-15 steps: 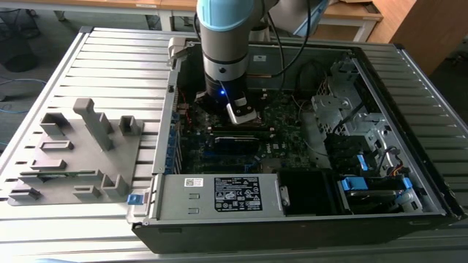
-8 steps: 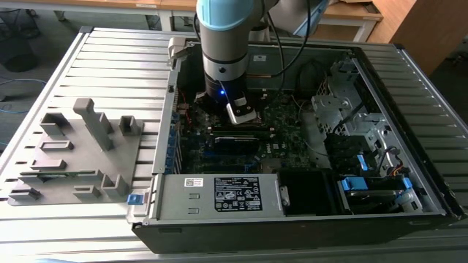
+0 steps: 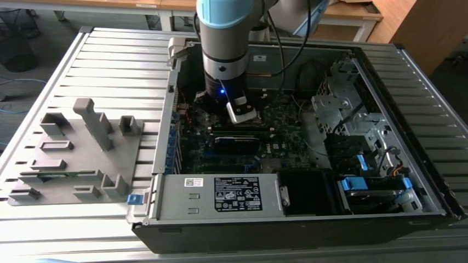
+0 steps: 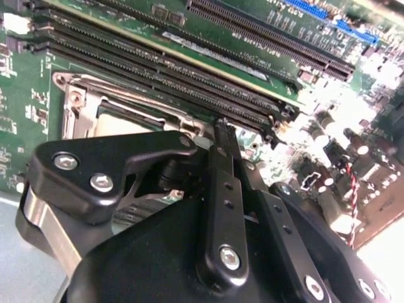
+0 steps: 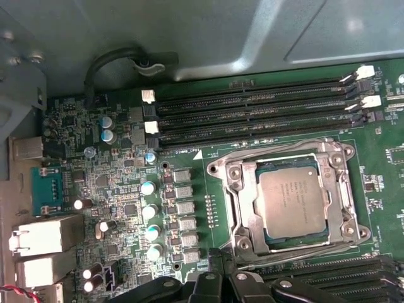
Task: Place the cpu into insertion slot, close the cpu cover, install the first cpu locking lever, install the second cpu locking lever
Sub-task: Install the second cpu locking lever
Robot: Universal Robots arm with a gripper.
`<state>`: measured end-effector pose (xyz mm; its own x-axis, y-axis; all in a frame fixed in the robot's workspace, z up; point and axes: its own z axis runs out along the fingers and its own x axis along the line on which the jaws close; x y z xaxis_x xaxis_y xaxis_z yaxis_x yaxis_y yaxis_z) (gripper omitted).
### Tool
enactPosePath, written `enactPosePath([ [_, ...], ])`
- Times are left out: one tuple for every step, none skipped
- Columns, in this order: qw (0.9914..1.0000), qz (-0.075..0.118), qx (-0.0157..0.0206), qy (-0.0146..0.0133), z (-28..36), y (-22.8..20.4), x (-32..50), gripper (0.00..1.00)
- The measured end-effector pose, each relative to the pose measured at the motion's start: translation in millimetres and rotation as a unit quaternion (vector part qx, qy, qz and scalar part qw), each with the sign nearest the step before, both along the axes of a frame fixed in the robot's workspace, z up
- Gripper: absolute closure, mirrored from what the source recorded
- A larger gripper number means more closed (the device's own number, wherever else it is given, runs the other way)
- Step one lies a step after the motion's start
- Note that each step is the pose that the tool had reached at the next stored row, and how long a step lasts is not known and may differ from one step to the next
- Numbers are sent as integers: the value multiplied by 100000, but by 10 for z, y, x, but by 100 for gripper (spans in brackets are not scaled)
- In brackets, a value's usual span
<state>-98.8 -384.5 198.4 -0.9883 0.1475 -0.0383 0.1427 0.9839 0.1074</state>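
Down inside the open black computer case (image 3: 292,230), my black gripper (image 5: 218,255) hung just over the green motherboard (image 5: 113,189), right beside the socket. Its fingers (image 4: 222,142) looked pressed together into one thin tip with nothing between them.

The small square silver-grey cpu (image 5: 292,201) already lay flat in the square metal-rimmed insertion slot (image 5: 235,208). The thin silvery cpu cover (image 5: 338,151) looked folded down around it, with the chip showing through its window. I could not tell if the thin wire locking levers were hooked yet.

I judged I was working on the levers. To do it well, I would have pushed slowly with the thin tip, kept it off the chip's shiny top, and slid the lever sideways under its hook without scraping the board.

The chip lay face up. It was nearly square, so it had hardly any long side. Its edges ran in line with the long black memory slots (image 5: 252,113) beside it.
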Motion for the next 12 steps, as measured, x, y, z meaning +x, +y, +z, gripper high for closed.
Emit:
enactPosePath([
  [100000, -1, -5, 4, 20, 0, 0, 90],
  [100000, 0, -9, 7, 44, 0, 0, 90],
  [100000, -1, -7, 4, 72, 0, 0, 90],
  [100000, -1, -7, 8, 100, 0, 0, 90],
  [100000, -1, -11, 9, 128, 0, 0, 90],
  [100000, 0, -6, 6, 158, 0, 0, 90],
  [100000, 0, -5, 6, 192, -1, 1, 90],
  [100000, 0, -13, 12, 222, -1, 1, 90],
  [100000, -3, -10, 9, 252, 0, 2, 90],
  [100000, 1, -3, 7, 280, 0, 3, 90],
  [100000, 3, -7, 8, 307, 0, 4, 90],
  [100000, 1, -12, 11, 333, -1, 4, 90],
])
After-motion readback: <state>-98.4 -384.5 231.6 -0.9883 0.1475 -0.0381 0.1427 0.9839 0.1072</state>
